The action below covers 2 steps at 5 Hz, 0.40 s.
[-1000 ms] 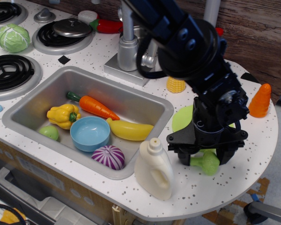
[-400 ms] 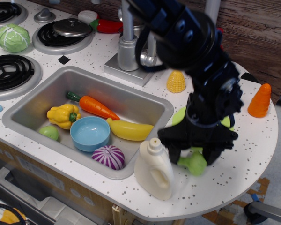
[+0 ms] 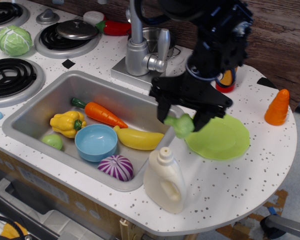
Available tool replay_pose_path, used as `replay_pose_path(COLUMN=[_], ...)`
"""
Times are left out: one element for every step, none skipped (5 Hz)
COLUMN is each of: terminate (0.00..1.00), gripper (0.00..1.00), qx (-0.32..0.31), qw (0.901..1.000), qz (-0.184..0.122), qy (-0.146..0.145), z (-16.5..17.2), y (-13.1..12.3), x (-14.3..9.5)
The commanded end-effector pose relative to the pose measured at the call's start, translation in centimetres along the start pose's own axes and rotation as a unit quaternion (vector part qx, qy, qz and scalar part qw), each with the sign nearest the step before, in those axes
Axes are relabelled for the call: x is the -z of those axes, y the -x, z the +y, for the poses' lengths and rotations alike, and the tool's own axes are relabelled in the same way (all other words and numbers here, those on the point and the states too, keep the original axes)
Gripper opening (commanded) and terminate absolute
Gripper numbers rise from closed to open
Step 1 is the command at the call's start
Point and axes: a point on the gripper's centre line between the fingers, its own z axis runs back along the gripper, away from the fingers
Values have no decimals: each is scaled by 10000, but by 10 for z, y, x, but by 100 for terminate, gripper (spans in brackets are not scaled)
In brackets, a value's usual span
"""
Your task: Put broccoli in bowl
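Note:
My black gripper (image 3: 181,120) is shut on the light-green broccoli (image 3: 179,125) and holds it in the air above the sink's right rim, next to the lime-green plate (image 3: 220,137). The round light-blue bowl (image 3: 95,142) sits empty in the steel sink (image 3: 50,100), to the lower left of the gripper, between a yellow pepper (image 3: 67,123), a banana (image 3: 138,138) and a purple onion (image 3: 115,167).
A white bottle (image 3: 164,180) stands just below the gripper. A carrot (image 3: 101,114) and a small green ball (image 3: 52,141) also lie in the sink. The faucet (image 3: 138,47) rises behind it. An orange cone (image 3: 277,107) stands at the right; a cabbage (image 3: 14,40) sits on the stove.
The gripper has lifted the broccoli off the counter and carried it up and to the left, from the front right counter to above the sink's right rim. The plate is now uncovered.

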Motion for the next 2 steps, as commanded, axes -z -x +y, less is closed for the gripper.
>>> replay_pose_path(terminate=[0,0], gripper=[0,0], qx=[823,1225], qw=[9946,9894], qz=[-572,-718], qy=[-286,-317], z=[64,108], y=[-22,-31], x=[-1,22])
